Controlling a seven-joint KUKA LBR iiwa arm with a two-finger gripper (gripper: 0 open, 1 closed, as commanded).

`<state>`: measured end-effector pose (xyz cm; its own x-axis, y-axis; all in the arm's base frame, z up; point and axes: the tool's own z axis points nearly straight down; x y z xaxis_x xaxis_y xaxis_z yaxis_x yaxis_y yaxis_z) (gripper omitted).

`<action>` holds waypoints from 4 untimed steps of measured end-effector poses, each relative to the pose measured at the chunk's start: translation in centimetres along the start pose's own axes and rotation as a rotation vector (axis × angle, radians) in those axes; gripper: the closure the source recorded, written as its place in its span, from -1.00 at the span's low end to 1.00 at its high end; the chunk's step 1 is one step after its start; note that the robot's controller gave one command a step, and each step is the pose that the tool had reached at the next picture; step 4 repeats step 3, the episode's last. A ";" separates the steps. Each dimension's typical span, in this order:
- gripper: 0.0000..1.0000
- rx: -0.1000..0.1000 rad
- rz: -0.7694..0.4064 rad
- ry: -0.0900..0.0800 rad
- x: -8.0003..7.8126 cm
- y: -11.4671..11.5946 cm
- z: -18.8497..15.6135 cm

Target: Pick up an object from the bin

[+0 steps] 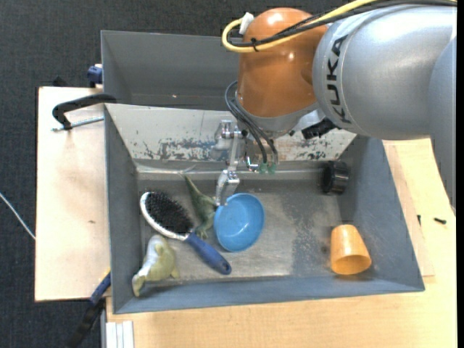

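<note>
My gripper [225,183] hangs below the orange cover near the middle of the bin, toward the back. Its metal fingertip reaches down to the far rim of a blue bowl [239,223] that lies tilted on the bin floor. A dark green leafy thing [199,198] lies just left of the fingertip, between the bowl and a hairbrush [177,225] with a white oval head, black bristles and a blue handle. Nothing shows between the fingers.
A pale yellow-green crumpled thing [155,261] lies in the front left corner. An orange cup [349,250] lies on its side at the front right. A black round thing [334,177] sits by the back right wall. The arm comes in from the upper right.
</note>
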<state>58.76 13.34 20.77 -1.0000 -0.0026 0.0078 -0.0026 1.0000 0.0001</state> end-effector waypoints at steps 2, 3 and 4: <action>1.00 -0.003 -0.075 -0.005 -0.4 0.7 12.2; 1.00 -0.001 -0.233 -0.023 -0.6 -0.2 -1.5; 1.00 -0.001 -0.233 -0.023 -0.6 -0.2 -1.5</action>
